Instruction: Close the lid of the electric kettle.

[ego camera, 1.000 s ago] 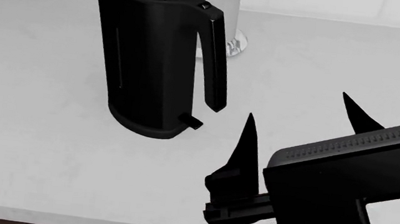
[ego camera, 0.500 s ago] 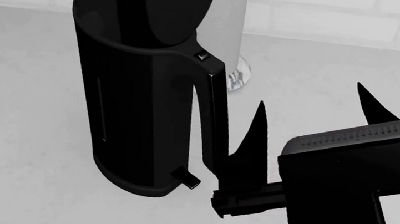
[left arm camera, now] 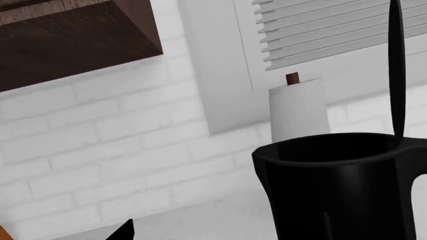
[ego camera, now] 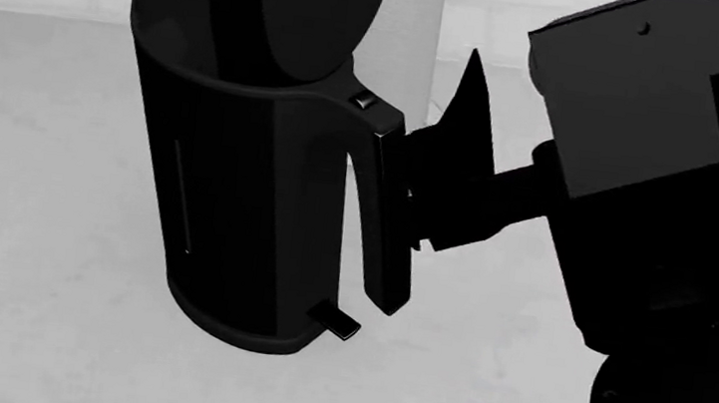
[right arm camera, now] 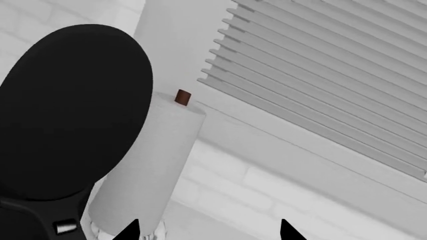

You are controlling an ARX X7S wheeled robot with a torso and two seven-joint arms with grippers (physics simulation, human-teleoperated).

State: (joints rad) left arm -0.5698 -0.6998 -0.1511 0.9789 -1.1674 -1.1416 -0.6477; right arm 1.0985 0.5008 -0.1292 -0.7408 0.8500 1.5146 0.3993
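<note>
The electric kettle [ego camera: 251, 210] stands upright on the white counter, tall and glossy black, with its handle [ego camera: 385, 214] facing right. Its lid [ego camera: 320, 7] stands open, upright above the mouth. The lid is edge-on in the left wrist view [left arm camera: 397, 70] and face-on in the right wrist view [right arm camera: 73, 110]. My right gripper [right arm camera: 208, 232] is open and empty, and one finger [ego camera: 467, 113] is close to the right of the handle top; I cannot tell if it touches. My left gripper [left arm camera: 207, 234] is open, low and left of the kettle [left arm camera: 340, 190].
A white paper towel roll [right arm camera: 147, 165] stands right behind the kettle, by the brick wall. Window blinds [right arm camera: 333, 75] hang above it. A wooden cabinet [left arm camera: 73, 35] hangs up on the wall. My right arm's bulky wrist housing [ego camera: 653, 82] fills the right side.
My right arm has risen from low at the front to beside the handle top. A second ago the head view shifted, bringing the kettle's mouth and lid into view. The left gripper barely moved.
</note>
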